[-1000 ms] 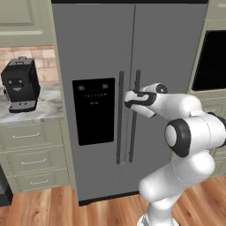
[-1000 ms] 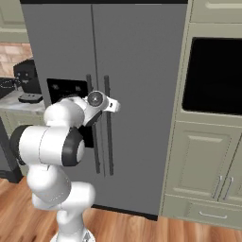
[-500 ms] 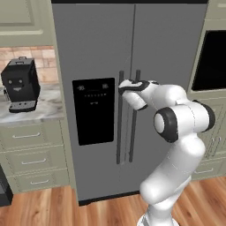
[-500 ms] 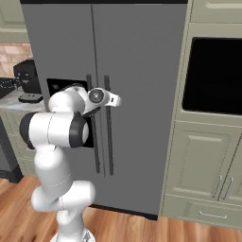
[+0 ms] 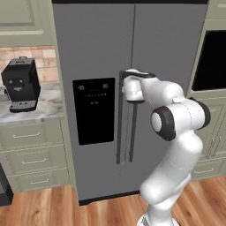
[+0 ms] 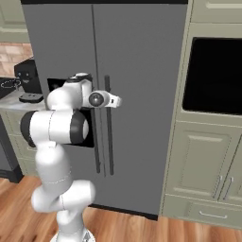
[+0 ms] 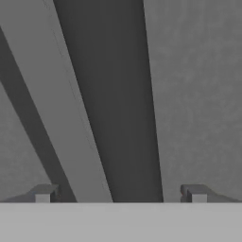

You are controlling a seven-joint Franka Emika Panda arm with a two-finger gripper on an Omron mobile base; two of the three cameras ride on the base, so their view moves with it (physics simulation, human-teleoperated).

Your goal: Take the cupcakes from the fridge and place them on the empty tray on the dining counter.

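One change noted: tool (image 7: 118, 196) has closed in on fridge (image 5: 101, 44) door handle (image 7: 118, 104), jaws fully apart w/ handle between, nothing gripped; doors shut, so cupcakes presumably inside, task at opening step.

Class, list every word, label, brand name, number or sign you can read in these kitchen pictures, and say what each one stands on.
No text can be read anywhere.
Fridge dispenser panel: a few faint pale marks near its top, too small and blurred to read.
Coffee machine: no legible brand or label.
Oven, cabinets and the gripper: no lettering seen.
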